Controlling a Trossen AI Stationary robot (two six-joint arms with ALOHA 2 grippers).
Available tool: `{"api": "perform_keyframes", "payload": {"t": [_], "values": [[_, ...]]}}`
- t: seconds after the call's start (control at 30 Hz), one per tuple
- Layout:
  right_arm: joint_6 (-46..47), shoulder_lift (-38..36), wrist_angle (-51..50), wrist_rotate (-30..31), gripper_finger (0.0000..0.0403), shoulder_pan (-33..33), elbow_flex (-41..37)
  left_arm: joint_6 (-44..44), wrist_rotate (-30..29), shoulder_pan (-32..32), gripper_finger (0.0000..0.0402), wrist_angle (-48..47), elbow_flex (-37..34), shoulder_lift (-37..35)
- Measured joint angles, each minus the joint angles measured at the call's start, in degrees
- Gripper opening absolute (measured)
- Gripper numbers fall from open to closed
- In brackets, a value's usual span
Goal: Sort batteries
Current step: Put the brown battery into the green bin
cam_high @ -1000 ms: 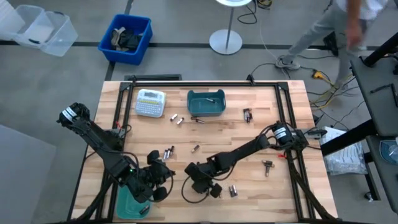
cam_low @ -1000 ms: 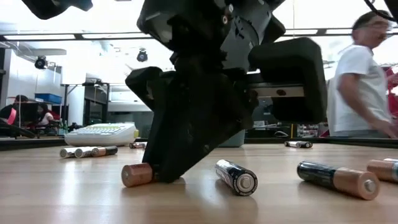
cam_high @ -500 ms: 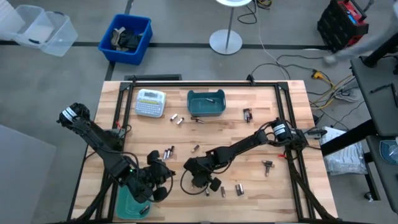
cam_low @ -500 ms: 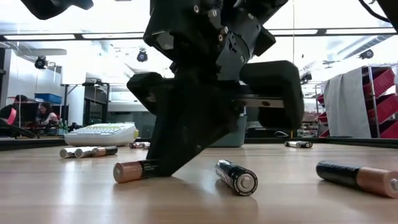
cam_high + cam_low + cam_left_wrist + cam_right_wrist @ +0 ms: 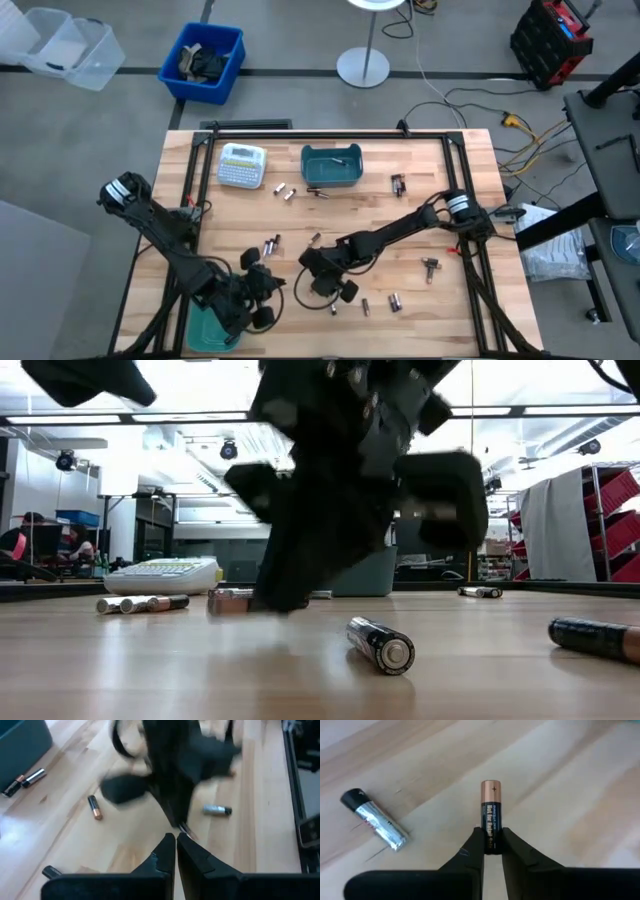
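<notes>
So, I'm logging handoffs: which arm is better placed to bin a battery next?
The right: its tool is shut on a copper-topped battery, lifted. The left tool is shut, empty, near the front-left edge.

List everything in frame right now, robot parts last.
Batteries: over a dozen loose, silver, black and copper-ended, scattered across the table.
Held battery: one, black with copper end, between the right jaws.
Bin: one, teal, far middle of the table, beside the label maker.
Second bin: one, teal, near edge under the left arm.
Label maker: one, white, far left of the table.
Table: one, light wood with black frame.
Crate: one, blue, on the floor beyond the table.
Left gripper: jaws shut, empty, near edge.
Right gripper: near-centre.
</notes>
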Motion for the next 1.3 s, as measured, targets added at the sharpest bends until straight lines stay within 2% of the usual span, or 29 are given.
{"api": "perform_keyframes", "payload": {"t": [0.17, 0.3, 0.43, 0.6, 0.77, 1.13, 1.3], "values": [[4.4, -4.6, 6.9, 7.8, 0.0031, -0.5, -2.6, -1.1, -1.7, -1.6, 0.0002, 0.3, 0.0, 2.3], [7.6, -6.5, 12.5, 13.5, 0.0031, -0.5, -3.6, -2.8, -2.0, -1.5, 0.0026, 0.1, 0.0, 4.7], [9.3, -6.7, 13.6, 14.1, 0.0031, -0.4, -3.6, -3.5, -3.1, -1.1, 0.0067, -0.4, 0.0, 6.7], [9.9, -6.6, 13.8, 14.1, 0.0031, -0.4, -3.6, -4.8, -7.4, -0.8, 0.0117, -2.2, 0.0, 7.5], [12.1, -6.6, 15.3, 14.1, 0.0031, -0.4, -3.7, -6.7, -9.5, -0.7, 0.0147, -3.7, 0.0, 7.2], [12.6, -6.6, 19.4, 14.0, 0.0031, -0.4, -3.6, -5.2, -13.6, -0.5, 0.0152, -4.2, 0.0, 7.3], [12.7, -6.6, 20.0, 13.9, 0.0031, -0.4, -3.6, -4.7, -13.3, -0.5, 0.0124, -4.1, 0.0, 7.3]]}}
